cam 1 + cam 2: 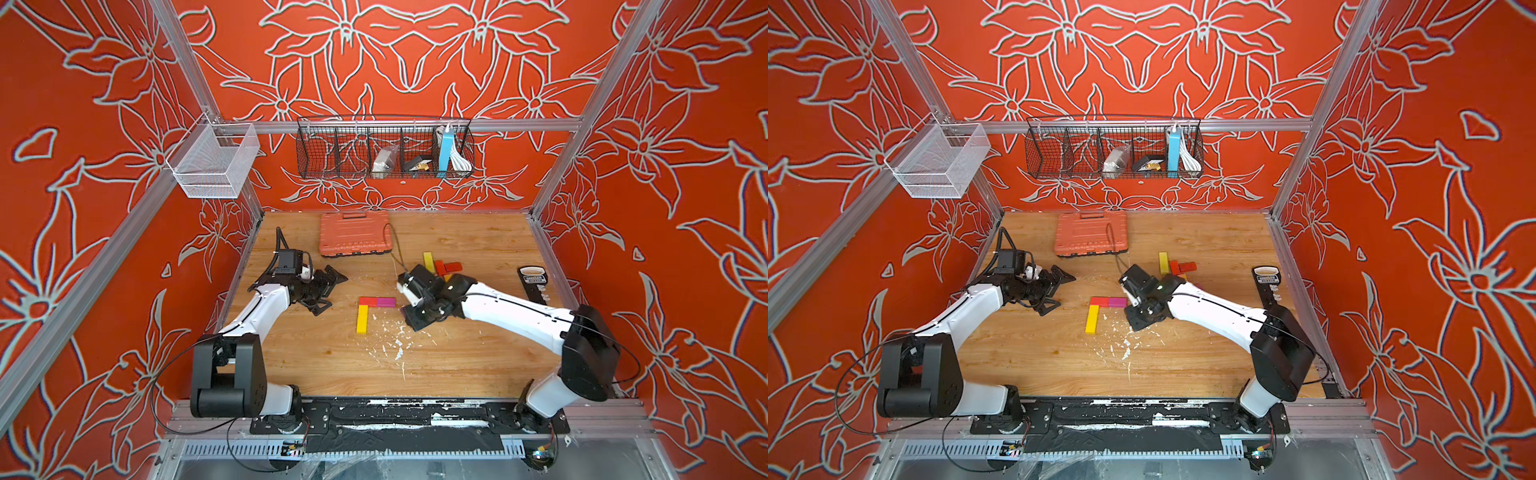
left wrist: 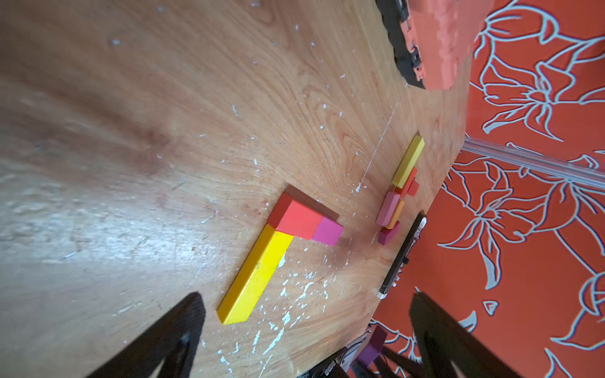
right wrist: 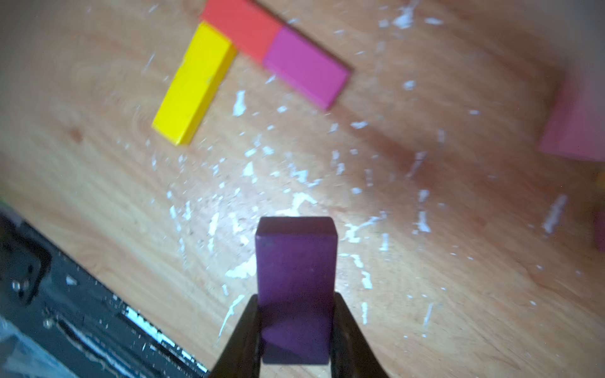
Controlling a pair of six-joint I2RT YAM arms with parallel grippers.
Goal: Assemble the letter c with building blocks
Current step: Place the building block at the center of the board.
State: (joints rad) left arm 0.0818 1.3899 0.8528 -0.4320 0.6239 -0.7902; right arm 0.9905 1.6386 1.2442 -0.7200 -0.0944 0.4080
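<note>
Up on the back wall, the black wire basket has five compartments side by side. The third from the left holds a crumpled clear bag. The fourth holds a small black box, and the last a blue box standing on end beside a coiled white cable. A white mesh basket hangs at the left corner post. The ribbed orange case lies shut at the back of the wooden table.

Writing is scarce: a black tool by the table's right edge carries a pale label whose top word may read "GREENER" (too small to be sure).

The right gripper is clamped on a purple block, its fingers pressing the two long sides, near the free end of the magenta block. That one lies end to end with a red block. A long yellow block butts against the red one at a right angle, making a corner in mid-table. The left gripper hovers beside that corner with its jaws wide apart.

Behind the right wrist, a second yellow block touches some red blocks. The left wrist view adds a pink block, an orange block and a dark magenta block close together.
</note>
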